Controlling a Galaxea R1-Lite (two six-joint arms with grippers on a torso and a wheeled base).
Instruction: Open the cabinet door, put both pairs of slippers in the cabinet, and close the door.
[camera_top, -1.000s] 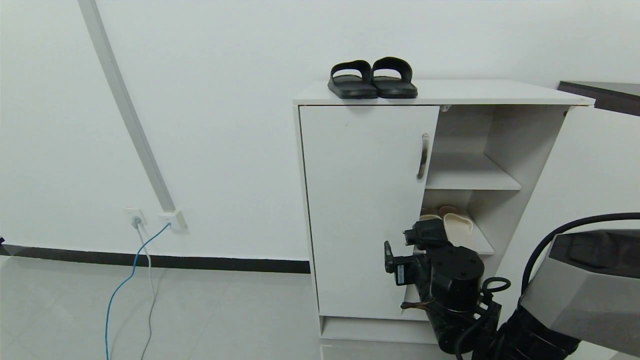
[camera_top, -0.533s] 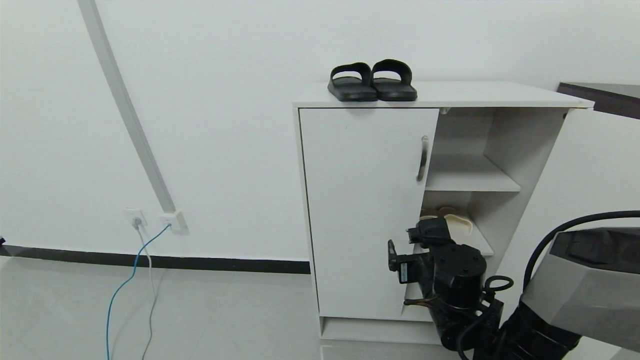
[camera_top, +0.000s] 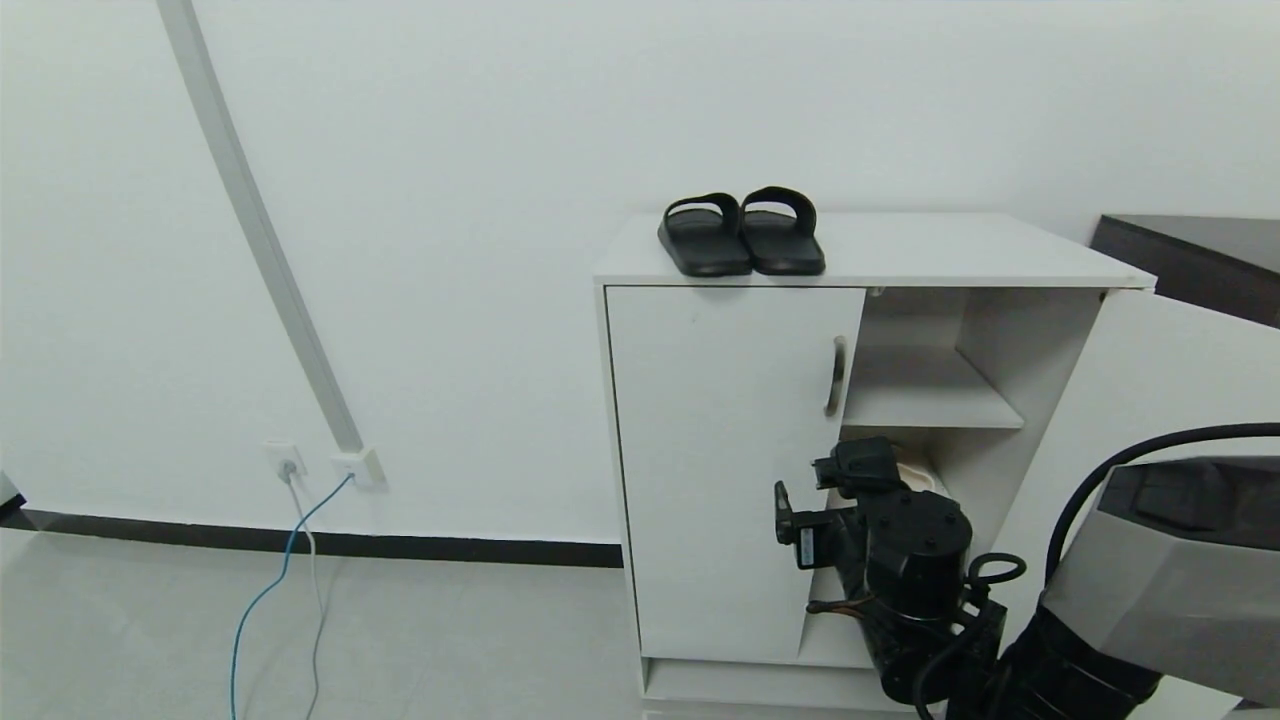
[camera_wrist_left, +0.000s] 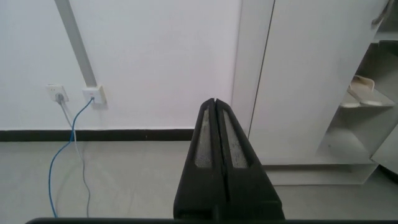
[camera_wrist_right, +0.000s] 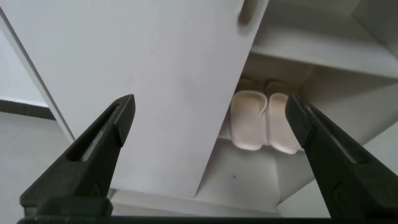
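The white cabinet (camera_top: 950, 250) stands against the wall with its left door (camera_top: 730, 450) shut and its right door (camera_top: 1150, 380) swung open. A black pair of slippers (camera_top: 740, 235) sits on the cabinet top. A beige pair of slippers (camera_wrist_right: 264, 121) lies on the middle shelf, partly hidden behind my right arm in the head view (camera_top: 915, 478). My right gripper (camera_wrist_right: 210, 102) is open and empty in front of the open compartment, a little short of the beige pair. My left gripper (camera_wrist_left: 215, 106) is shut on nothing, low and left of the cabinet (camera_wrist_left: 298, 74).
Two wall sockets (camera_top: 320, 465) with a blue and a white cable trailing onto the floor are left of the cabinet. A grey conduit (camera_top: 250, 220) runs up the wall. A dark tabletop (camera_top: 1200, 250) is at the far right.
The head camera has shifted, so the cabinet and wall show lower in the picture. My right arm stays at about the same spot before the open compartment.
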